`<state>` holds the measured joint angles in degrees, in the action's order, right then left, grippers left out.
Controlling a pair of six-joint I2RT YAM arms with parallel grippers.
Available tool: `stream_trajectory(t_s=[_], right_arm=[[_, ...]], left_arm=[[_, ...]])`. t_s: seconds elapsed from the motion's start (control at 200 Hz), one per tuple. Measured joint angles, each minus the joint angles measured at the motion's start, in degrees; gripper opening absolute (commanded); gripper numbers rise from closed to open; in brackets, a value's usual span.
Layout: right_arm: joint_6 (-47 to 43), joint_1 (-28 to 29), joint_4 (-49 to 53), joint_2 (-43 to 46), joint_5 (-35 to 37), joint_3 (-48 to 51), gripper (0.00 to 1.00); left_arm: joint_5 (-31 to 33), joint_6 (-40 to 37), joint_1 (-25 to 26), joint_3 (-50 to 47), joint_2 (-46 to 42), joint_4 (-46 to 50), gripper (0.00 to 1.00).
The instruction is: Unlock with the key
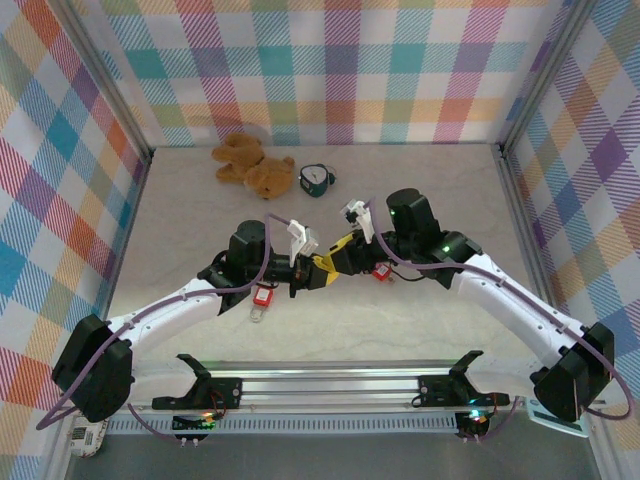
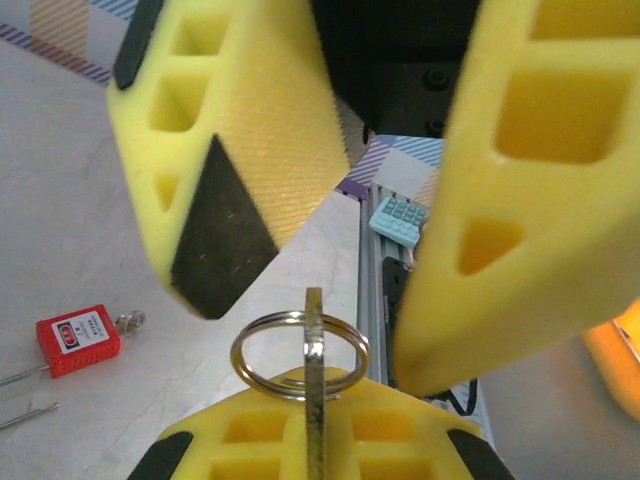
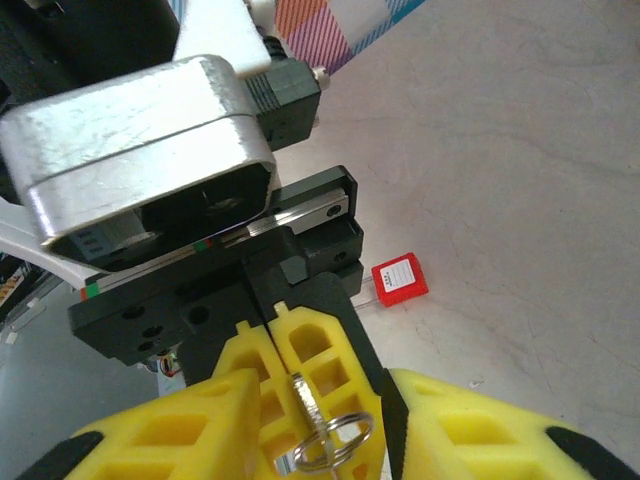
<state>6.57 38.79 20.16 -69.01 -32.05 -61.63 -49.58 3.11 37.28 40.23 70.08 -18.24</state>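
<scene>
**Key offered between 2 grippers, padlocks lying loose beneath them**

We found the left gripper (image 1: 303,276) clamped shut on the key (image 2: 315,385), gripping it low so that the upper part and the key ring (image 2: 298,352) stood clear of its fingertips. We judged this left the other tool something to take. The right gripper (image 1: 337,262) faced it nose to nose with its jaws parted, 1 yellow finger on each side of the key and neither touching it. To us that looked like a handover lined up but not closed. A red padlock (image 1: 263,295) lay on the table (image 1: 443,205) under the left gripper's wrist, and a 2nd padlock (image 1: 381,270) lay under the right gripper's wrist. Neither was held, but the 2nd already lay open with a key in it.
</scene>
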Motion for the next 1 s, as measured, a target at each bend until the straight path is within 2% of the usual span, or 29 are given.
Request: stream_trajectory(t_s=[0.475, 0.605, 0.745, 0.81, 0.89, 1.0], right_arm=[[-0.6, 0.0, -1.2, -2.5, -5.1, 0.0, 0.04], [-0.7, 0.0, -1.1, -2.4, -5.4, 0.0, 0.01], [0.1, -0.1, -1.2, -1.9, -4.8, 0.0, 0.00], [0.7, -0.1, -1.2, -1.3, -4.0, 0.1, 0.00], [1.7, -0.1, -1.3, 0.2, -2.6, 0.8, 0.00], [2.4, -0.1, -1.3, 2.1, 0.4, 1.2, 0.00]], left_arm=[[-2.1, 1.4, -0.5, 0.2, 0.8, -0.2, 0.00], [-3.0, 2.3, -0.7, 0.2, 1.2, -0.9, 0.00], [-2.7, 2.6, -0.7, 0.2, 1.2, -1.8, 0.22], [-1.5, 2.4, -0.7, 0.2, 1.0, -2.2, 0.43], [0.3, 2.4, -0.7, 0.2, 0.4, -2.8, 0.64], [3.4, 2.2, -0.7, -0.7, -2.2, -2.8, 0.74]])
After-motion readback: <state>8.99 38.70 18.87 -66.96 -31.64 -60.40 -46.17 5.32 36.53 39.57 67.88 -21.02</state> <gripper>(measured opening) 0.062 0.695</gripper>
